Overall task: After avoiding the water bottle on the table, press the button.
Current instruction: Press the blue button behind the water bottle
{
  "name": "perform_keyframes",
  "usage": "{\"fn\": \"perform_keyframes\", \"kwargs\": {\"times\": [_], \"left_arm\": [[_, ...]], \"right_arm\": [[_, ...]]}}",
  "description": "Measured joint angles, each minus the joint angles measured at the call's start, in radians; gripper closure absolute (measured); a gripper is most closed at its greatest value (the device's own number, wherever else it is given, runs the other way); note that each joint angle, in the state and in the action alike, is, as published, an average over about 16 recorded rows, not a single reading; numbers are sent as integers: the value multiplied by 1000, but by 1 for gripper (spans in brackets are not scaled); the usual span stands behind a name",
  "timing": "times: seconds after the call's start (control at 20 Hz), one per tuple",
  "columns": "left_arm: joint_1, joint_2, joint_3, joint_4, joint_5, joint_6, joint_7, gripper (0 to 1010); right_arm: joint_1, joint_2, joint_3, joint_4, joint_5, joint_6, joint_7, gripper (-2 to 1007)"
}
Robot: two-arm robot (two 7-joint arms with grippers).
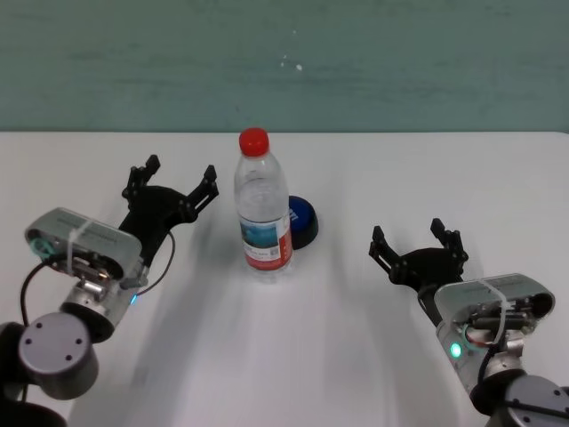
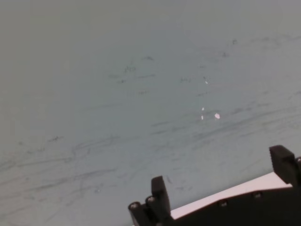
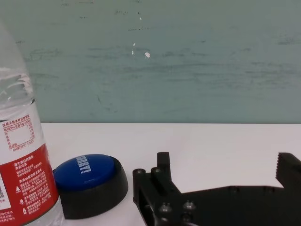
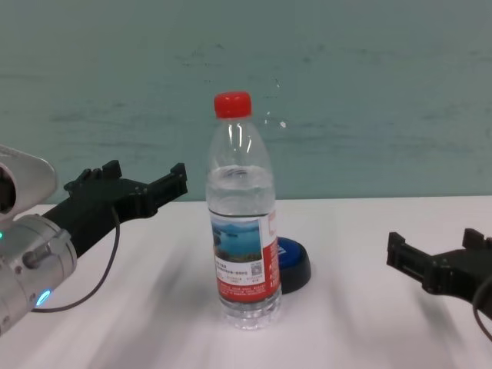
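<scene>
While bottle (image 1: 264, 209) blocks, button (image 1: 303, 221) sits untouched.

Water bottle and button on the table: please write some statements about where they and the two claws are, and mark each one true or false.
1. The water bottle stands upright with its red cap on. True.
2. The blue button sits in front of the bottle, nearer the robot. False: it is behind the bottle and partly hidden by it in the head view.
3. The left claw is shut on the bottle. False: it is open, beside the bottle and apart from it.
4. The right claw is open and holds nothing. True.
5. The right claw is pressing the button. False: it is off to the button's right, with bare table between.
</scene>
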Motion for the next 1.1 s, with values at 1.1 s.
{"fn": "perform_keyframes", "kwargs": {"times": [1.1], "left_arm": [[-20, -5, 20, 29, 16, -15, -2, 0]], "right_arm": [[0, 0, 0, 0, 0, 0, 0, 1]]}}
